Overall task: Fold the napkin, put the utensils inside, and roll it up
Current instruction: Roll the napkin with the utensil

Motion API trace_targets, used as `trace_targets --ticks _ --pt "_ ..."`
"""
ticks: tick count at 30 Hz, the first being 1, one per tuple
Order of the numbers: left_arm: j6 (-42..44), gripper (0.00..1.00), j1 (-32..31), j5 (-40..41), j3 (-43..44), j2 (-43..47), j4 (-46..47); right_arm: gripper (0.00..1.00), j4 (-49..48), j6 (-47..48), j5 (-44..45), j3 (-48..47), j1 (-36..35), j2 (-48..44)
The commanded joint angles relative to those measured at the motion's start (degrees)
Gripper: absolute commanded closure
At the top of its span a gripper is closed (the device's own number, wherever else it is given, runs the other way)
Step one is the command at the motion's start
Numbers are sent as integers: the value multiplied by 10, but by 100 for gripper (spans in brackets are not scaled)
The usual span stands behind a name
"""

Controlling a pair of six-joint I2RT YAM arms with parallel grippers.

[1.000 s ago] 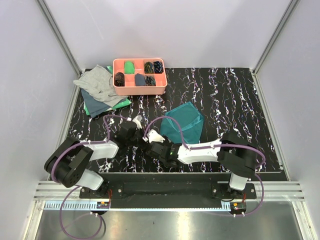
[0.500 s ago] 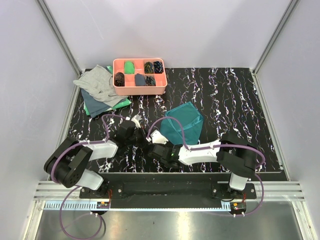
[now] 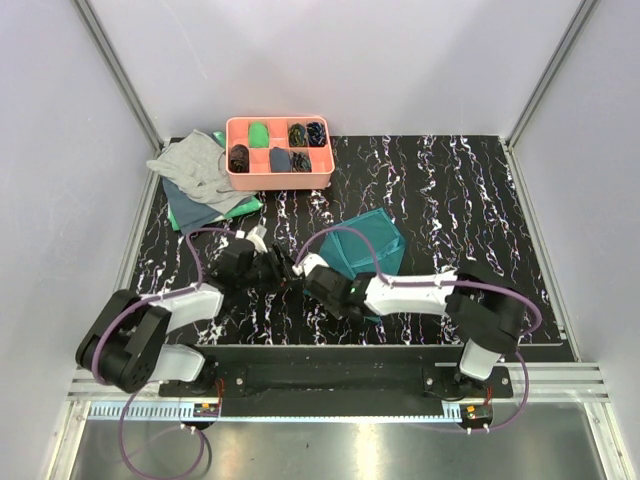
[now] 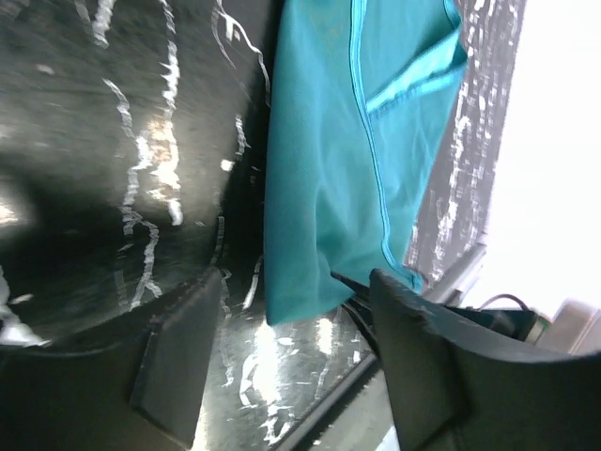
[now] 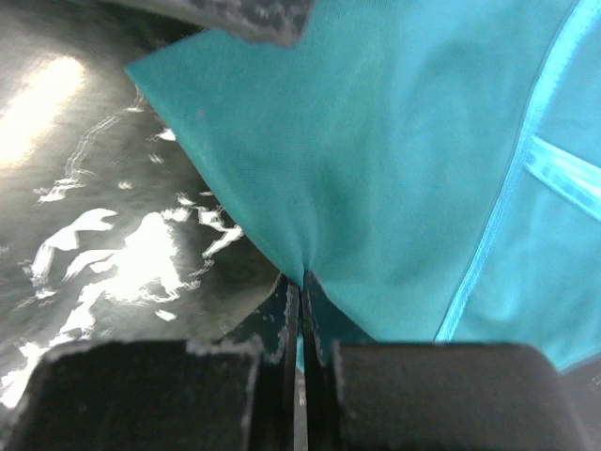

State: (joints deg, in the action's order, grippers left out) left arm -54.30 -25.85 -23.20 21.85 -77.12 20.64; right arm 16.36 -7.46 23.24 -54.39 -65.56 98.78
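Observation:
The teal napkin lies crumpled near the middle of the black marbled table. My right gripper is shut on the napkin's near-left edge, and in the right wrist view the napkin bunches into the closed right gripper. My left gripper sits just left of that corner, open. The left wrist view shows the napkin's corner hanging ahead of the left gripper, touching neither dark finger. The utensils are out of view.
A coral tray with several compartments of dark and green items stands at the back left. Beside it lie a light grey cloth over a dark teal one and a green one. Grey walls enclose the table.
My left gripper has opened and let go of the napkin's corner. The right gripper has shut on the napkin's edge. The left gripper moved slightly left; the right one hardly moved.

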Motion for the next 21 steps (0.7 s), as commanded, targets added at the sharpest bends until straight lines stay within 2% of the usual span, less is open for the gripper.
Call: trace_targets --ticks 1,5,10,21 --pt "72 30 4 50 -3 52 -52 100 54 2 -209 -45 46 -28" --pt "134 25 4 83 1 79 -89 100 82 6 -325 -76 87 -15" --pt "176 25 3 76 0 102 -92 100 101 10 -444 -105 137 17" --pt "222 22 -6 76 -26 154 -109 100 101 14 -626 -135 232 107"
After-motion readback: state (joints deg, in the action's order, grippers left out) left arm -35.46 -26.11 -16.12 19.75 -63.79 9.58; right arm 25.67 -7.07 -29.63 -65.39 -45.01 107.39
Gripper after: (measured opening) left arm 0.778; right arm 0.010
